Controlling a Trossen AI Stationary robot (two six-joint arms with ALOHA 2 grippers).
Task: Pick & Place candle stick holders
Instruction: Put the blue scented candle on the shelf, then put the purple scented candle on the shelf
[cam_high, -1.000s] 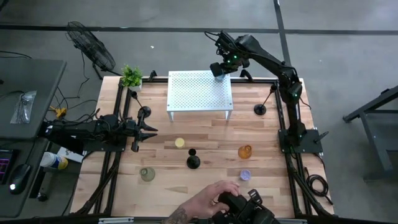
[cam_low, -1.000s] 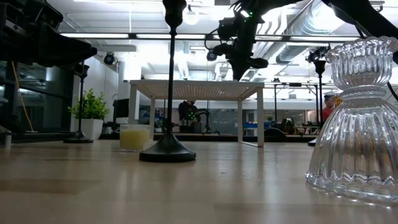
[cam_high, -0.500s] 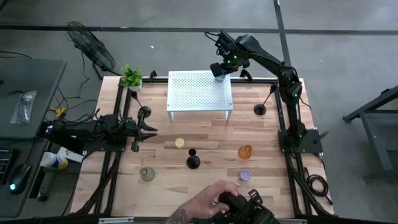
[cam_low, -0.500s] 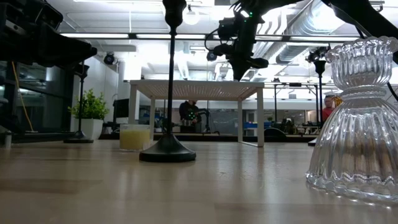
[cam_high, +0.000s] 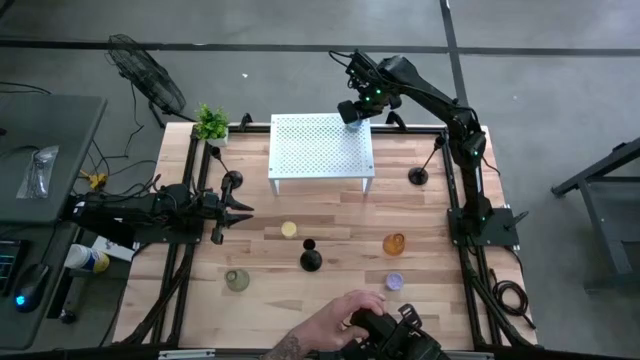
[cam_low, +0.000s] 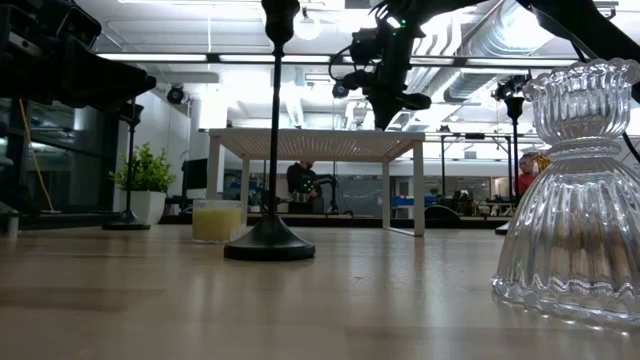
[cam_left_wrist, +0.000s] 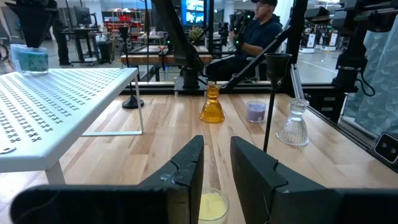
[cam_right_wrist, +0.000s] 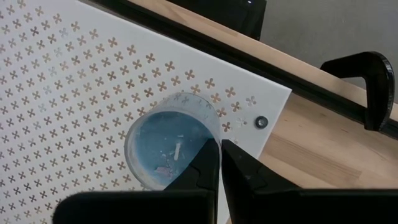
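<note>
Right tool (cam_high: 350, 112) raised, pinched; left tool (cam_high: 240, 211) also raised, parted.

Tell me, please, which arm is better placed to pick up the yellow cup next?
Probably left: the left gripper is near the yellow cup, while the right gripper is over the white shelf at the blue cup.

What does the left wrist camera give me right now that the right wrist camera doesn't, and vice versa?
Left wrist only: the yellow glass cup on the table just ahead of the open left gripper, the amber glass holder, the purple cup, the clear ribbed glass holder, a slim black candlestick and a seated person beyond. Right wrist only: a look down into the blue glass cup past the right gripper, and a black clamp. Both: that cup standing near a corner of the white perforated shelf.
</note>
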